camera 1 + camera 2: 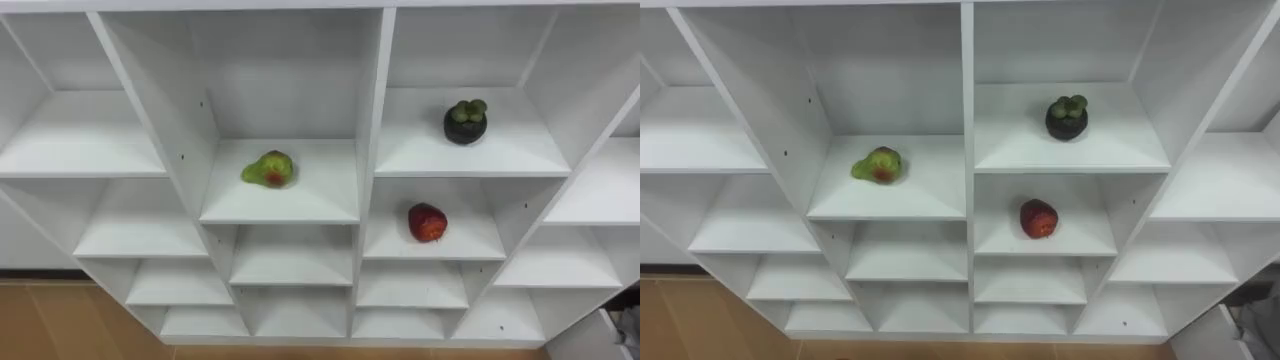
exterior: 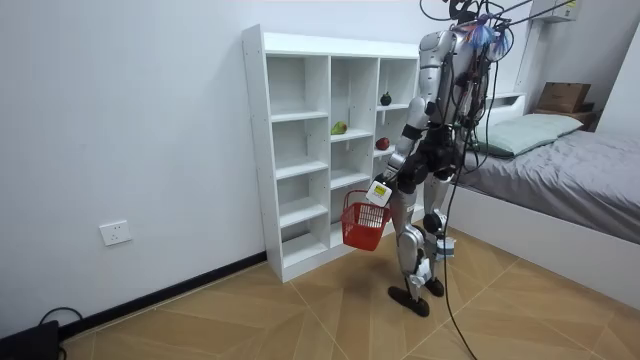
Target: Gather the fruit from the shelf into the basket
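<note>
White wall [image 2: 130,100] and a pale wood floor [image 2: 250,320] frame the room view. At its lower left corner a black object [image 2: 22,340] is cut off by the edge and cannot be identified. A wall socket [image 2: 116,233] sits low down nearby.

Further right, the white closet [image 2: 256,150] stands against this wall. The robot stands upright close to the shelves, facing them, and hides the closet's rightmost part. The robot's left hand [image 2: 379,190] hangs at thigh height in front of the lower shelves, its fingers closed over the handle of a red basket [image 2: 363,225]. From this far off the fingers are hard to make out singly, and whether the basket holds anything cannot be seen.

The eye views show three fruits on the shelves, each apart from the compartment walls. A green-yellow fruit [image 1: 268,169] lies in the middle column. In the next column to the right, a dark round fruit [image 1: 465,122] with a green top sits on a higher shelf. A red fruit [image 1: 427,222] lies in the compartment directly beneath it.

On the room view's right, a bed [image 2: 560,170] with a pillow [image 2: 530,130] is cut off by the edge.
</note>
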You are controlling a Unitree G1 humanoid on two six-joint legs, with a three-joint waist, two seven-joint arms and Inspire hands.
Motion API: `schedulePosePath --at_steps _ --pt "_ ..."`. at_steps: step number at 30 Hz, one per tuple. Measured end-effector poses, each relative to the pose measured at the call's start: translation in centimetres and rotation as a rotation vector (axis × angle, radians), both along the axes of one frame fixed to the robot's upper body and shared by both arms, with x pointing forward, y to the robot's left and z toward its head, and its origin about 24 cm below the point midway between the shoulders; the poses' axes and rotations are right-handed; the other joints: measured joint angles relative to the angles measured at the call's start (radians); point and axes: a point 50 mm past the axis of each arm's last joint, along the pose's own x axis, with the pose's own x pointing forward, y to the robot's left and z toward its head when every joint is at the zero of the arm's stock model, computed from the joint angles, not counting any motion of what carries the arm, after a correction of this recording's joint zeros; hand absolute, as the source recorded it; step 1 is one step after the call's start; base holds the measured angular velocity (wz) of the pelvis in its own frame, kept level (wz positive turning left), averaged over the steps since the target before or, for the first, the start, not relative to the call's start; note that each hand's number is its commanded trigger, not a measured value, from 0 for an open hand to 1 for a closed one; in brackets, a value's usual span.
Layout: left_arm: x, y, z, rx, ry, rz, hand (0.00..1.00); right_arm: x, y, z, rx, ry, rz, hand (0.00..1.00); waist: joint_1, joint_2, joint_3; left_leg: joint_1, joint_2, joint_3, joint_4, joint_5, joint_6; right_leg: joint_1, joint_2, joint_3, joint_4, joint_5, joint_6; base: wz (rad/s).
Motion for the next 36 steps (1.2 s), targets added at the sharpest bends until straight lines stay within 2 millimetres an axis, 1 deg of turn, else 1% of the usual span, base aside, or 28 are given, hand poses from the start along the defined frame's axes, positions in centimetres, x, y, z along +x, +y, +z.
schedulePosePath --at_steps 6,10,14,24,29,31,32,36 --pt "0.0 0.0 0.0 -0.002 0.000 -0.005 1.00 0.0 0.1 0.0 0.022 -0.006 0.004 0.00 0.000 0.000 0.0013 0.001 0.000 -0.001 0.002 0.000 0.000 -0.001 0.000 0.000 0.002 -0.001 0.000 0.00" --pt "0.0 0.1 0.0 -0.008 -0.004 -0.016 1.00 0.0 0.1 0.0 0.031 -0.009 0.001 0.00 0.000 -0.004 0.0033 -0.001 -0.001 -0.001 0.002 0.000 0.000 -0.007 0.000 0.004 0.003 -0.004 0.001 0.00" --pt "0.1 0.1 0.1 -0.018 -0.014 -0.009 1.00 0.0 0.1 0.0 0.039 -0.015 -0.042 0.00 -0.001 -0.012 0.0005 -0.005 -0.001 -0.002 0.000 0.000 0.000 -0.012 0.000 0.007 0.003 -0.005 0.002 0.00" --pt "0.1 0.2 0.1 -0.029 -0.027 -0.006 1.00 0.2 -0.3 0.1 0.027 -0.033 -0.118 0.00 -0.003 -0.013 0.0010 -0.005 -0.002 0.000 -0.002 0.000 0.000 -0.015 0.001 0.015 0.002 -0.005 0.002 0.00" --pt "0.0 0.2 0.1 -0.046 -0.034 -0.003 1.00 0.3 -1.1 0.3 0.006 -0.052 -0.230 0.00 -0.017 -0.009 0.0023 0.001 -0.002 0.000 -0.004 0.000 0.000 -0.002 0.001 0.014 0.002 -0.005 0.002 0.00" --pt "-0.2 0.3 0.1 -0.047 -0.033 -0.002 1.00 0.3 -1.3 0.3 -0.002 -0.054 -0.253 0.00 -0.026 -0.007 0.0018 0.001 -0.002 0.000 -0.004 0.000 0.000 -0.001 0.001 0.013 0.002 -0.005 0.002 0.00" --pt "-0.3 0.3 0.1 -0.047 -0.031 0.000 1.00 0.3 -1.4 0.3 -0.004 -0.057 -0.273 0.00 -0.032 -0.009 0.0001 0.002 -0.002 0.000 -0.004 0.000 0.000 -0.001 0.001 0.013 0.002 -0.005 0.002 0.00" --pt "-0.4 0.3 0.1 -0.045 -0.027 0.001 1.00 0.2 -1.6 0.4 -0.010 -0.063 -0.352 0.00 -0.042 -0.009 -0.0006 0.004 -0.002 0.001 -0.003 0.000 0.000 0.000 0.001 0.014 0.002 -0.005 0.002 0.00"
